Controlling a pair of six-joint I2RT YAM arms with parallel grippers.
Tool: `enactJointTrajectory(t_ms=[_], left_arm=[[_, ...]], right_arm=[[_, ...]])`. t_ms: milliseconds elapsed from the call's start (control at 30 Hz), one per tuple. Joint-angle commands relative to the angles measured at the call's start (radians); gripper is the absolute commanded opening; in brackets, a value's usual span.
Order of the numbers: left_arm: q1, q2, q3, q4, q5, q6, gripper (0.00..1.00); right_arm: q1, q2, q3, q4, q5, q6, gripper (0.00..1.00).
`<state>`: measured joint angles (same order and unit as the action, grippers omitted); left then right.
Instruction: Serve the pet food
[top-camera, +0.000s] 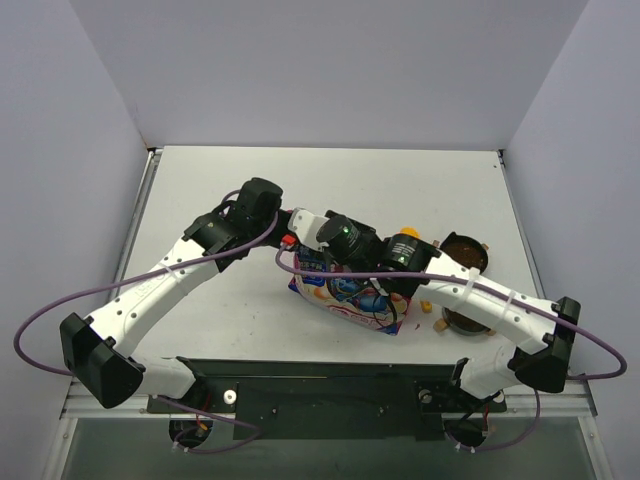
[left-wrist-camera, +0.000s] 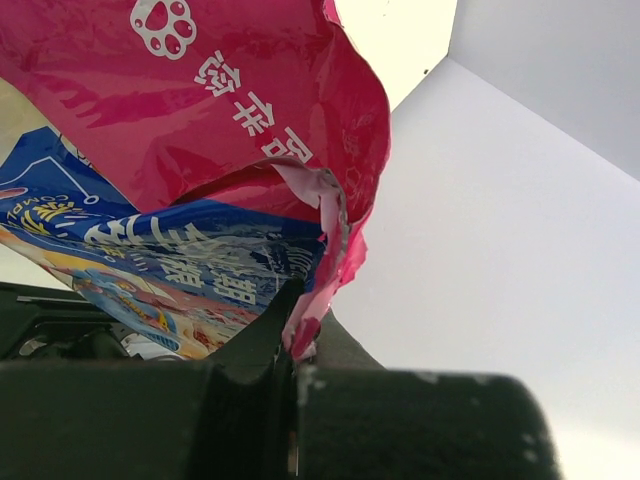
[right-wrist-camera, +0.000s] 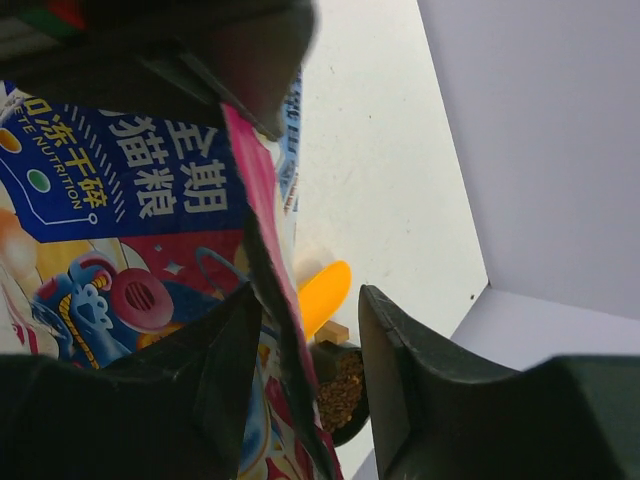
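Observation:
The pink-and-blue printed bag (top-camera: 345, 295) stands on the table between both arms. My left gripper (top-camera: 328, 268) is shut on the bag's torn pink top edge, seen pinched between its fingers in the left wrist view (left-wrist-camera: 300, 320). My right gripper (right-wrist-camera: 308, 300) is open, its jaws on either side of the bag's (right-wrist-camera: 120, 180) other top edge, which lies against one finger. Brown kibble (top-camera: 462, 252) fills a black bowl (top-camera: 485, 262) to the right of the bag. The same kibble (right-wrist-camera: 342, 392) shows past the bag in the right wrist view.
A second black bowl (top-camera: 465, 322) sits nearer, partly under the right arm. A yellow object (top-camera: 405, 232) lies behind the bag, also in the right wrist view (right-wrist-camera: 325, 290). Small tan pieces (top-camera: 425, 307) lie by the bowls. White walls enclose the table.

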<state>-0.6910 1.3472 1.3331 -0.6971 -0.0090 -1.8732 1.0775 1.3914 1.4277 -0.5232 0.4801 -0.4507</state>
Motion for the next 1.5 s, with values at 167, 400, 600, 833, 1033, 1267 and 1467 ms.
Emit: enactJointTrajectory(t_ms=[167, 400, 600, 833, 1033, 1267, 1467], left_arm=[[0.01, -0.022, 0.037, 0.033, 0.009, -0.032, 0.0], [0.01, -0.034, 0.015, 0.074, 0.009, -0.033, 0.3], [-0.05, -0.011, 0.037, 0.091, -0.008, -0.032, 0.39], [-0.056, -0.02, 0.023, 0.095, -0.037, -0.076, 0.0], [-0.016, 0.036, 0.172, -0.085, 0.009, -0.041, 0.0], [-0.015, 0.004, 0.114, -0.02, 0.009, -0.061, 0.0], [-0.093, 0.021, 0.037, 0.104, 0.009, -0.097, 0.45]], right_arm=[[0.019, 0.066, 0.086, -0.049, 0.065, -0.025, 0.0], [-0.067, 0.046, 0.18, -0.15, -0.24, 0.13, 0.0], [-0.119, 0.046, 0.221, -0.158, -0.371, 0.194, 0.0], [-0.137, 0.02, 0.197, -0.161, -0.361, 0.202, 0.0], [-0.14, -0.052, 0.08, -0.179, -0.256, 0.129, 0.31], [-0.139, -0.08, 0.048, -0.181, -0.216, 0.115, 0.0], [-0.126, -0.075, 0.059, -0.159, -0.279, 0.148, 0.0]])
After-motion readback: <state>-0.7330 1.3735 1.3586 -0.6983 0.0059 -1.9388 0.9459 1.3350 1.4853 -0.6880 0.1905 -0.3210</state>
